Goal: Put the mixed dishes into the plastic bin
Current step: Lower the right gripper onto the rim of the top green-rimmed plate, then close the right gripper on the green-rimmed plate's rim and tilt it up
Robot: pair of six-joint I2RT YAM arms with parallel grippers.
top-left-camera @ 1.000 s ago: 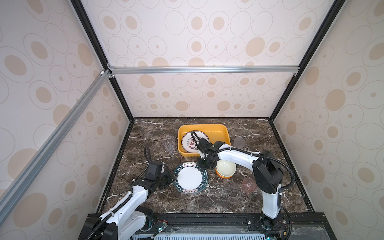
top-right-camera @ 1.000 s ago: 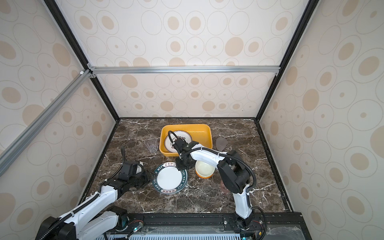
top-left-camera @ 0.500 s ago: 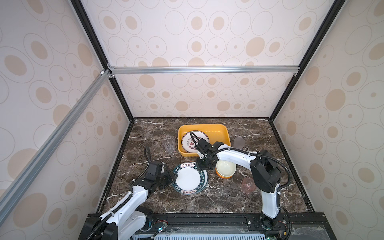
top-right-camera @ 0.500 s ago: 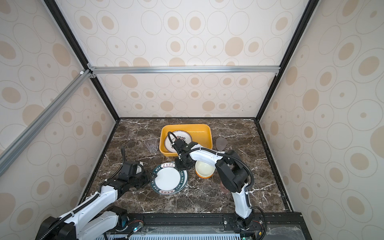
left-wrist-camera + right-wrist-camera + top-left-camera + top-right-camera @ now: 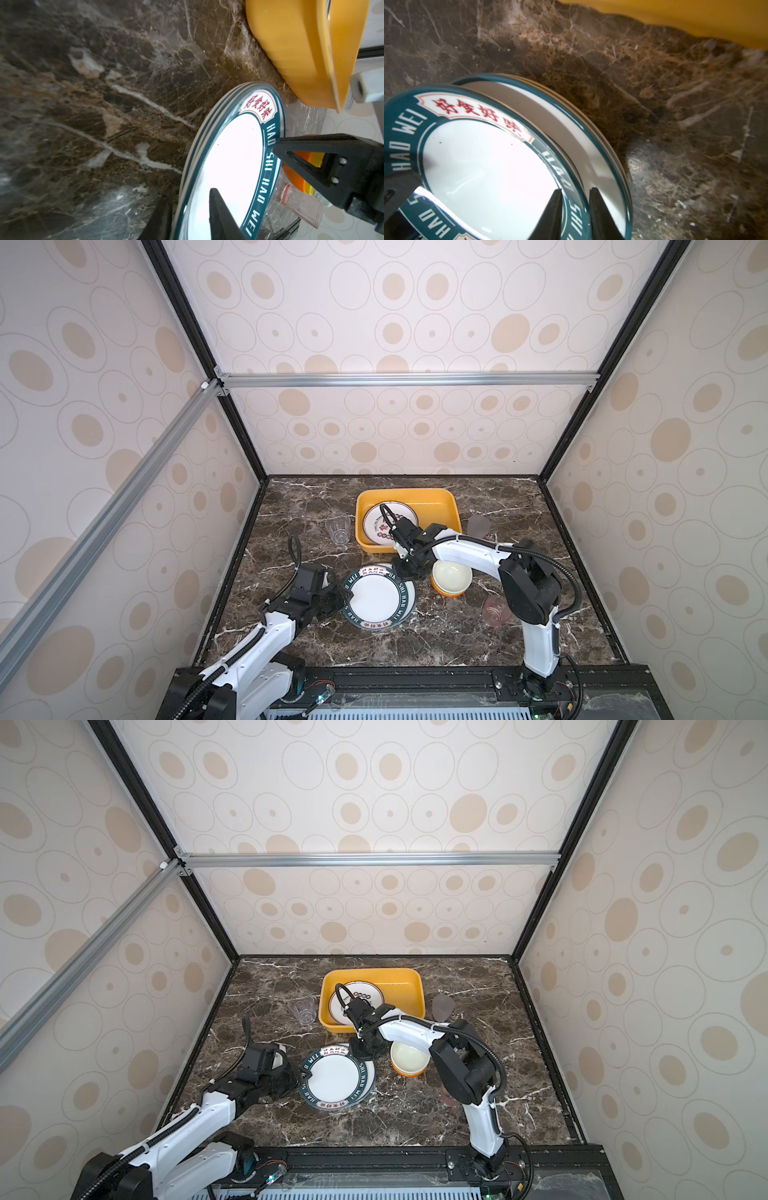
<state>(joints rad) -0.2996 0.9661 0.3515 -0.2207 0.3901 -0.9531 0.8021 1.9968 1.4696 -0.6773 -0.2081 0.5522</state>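
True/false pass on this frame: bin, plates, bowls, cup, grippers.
The yellow-orange plastic bin holds one round white plate with red characters. True.
The stack of teal-banded white plates sits in the bin. False: the stack rests on the dark marble table.
The left gripper and right gripper are both at that stack's rim. True.
The cream-inside orange bowls stand left of the stack. False: the bowls stand right of it.
The translucent pink cup is in the bin. False: the cup is on the table.
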